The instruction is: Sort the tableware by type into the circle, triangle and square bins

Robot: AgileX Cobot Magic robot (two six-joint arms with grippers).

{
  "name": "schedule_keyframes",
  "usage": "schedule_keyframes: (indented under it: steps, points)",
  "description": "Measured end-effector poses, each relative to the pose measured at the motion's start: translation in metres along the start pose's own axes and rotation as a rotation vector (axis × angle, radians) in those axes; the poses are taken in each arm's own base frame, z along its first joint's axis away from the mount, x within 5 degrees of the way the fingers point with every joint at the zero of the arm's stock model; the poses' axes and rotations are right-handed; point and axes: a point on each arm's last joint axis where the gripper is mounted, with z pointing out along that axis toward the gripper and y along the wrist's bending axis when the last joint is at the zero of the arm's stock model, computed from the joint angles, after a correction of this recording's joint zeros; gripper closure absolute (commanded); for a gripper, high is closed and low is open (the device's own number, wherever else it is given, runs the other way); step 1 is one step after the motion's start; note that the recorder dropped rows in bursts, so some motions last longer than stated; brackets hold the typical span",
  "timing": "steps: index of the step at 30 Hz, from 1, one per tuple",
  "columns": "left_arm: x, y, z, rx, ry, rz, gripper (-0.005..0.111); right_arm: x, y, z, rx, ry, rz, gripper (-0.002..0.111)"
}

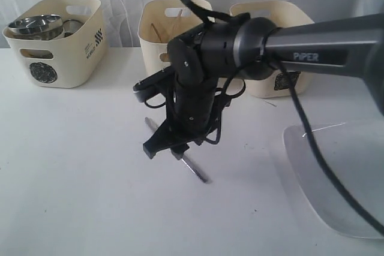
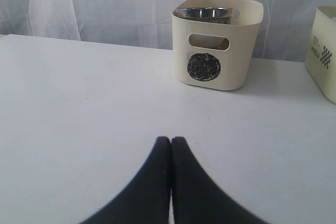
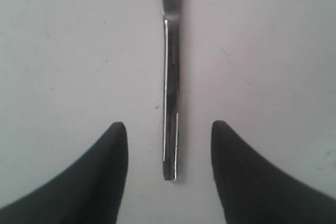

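Left tool is pinched shut and empty above the tabletop, well away from the bins. Mid-tabletop, the right tool spreads wide, straddling the utensil by its handle. The utensil is steel: stiff, light, probably slick, lying flat. Pinch low across the handle.

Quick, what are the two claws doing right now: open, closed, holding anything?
Left gripper: fingers closed, holding nothing.
Right gripper: fingers open, one on either side of a steel utensil, not gripping it.
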Motion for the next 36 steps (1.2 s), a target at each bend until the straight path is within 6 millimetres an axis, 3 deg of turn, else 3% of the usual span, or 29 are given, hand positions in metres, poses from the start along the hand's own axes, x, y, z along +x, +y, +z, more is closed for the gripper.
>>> schedule_keyframes:
  steps: [10, 21, 24, 31, 36]
  points:
    - [0.000, 0.000, 0.000, 0.000, 0.000, 0.000, 0.107, -0.004, 0.007, 0.037, -0.004, 0.102, -0.034, 0.061]
    - [0.000, 0.000, 0.000, 0.000, 0.000, 0.000, 0.107, -0.013, 0.008, 0.049, -0.002, 0.120, -0.037, 0.061]
    - [0.000, 0.000, 0.000, 0.000, 0.000, 0.000, 0.107, -0.012, 0.008, 0.050, -0.001, 0.127, -0.034, 0.070]
    - [0.000, 0.000, 0.000, 0.000, 0.000, 0.000, 0.107, -0.012, 0.008, 0.051, -0.002, 0.139, -0.014, 0.108]
    - [0.000, 0.000, 0.000, 0.000, 0.000, 0.000, 0.107, -0.012, 0.008, 0.051, 0.001, 0.133, -0.010, 0.108]
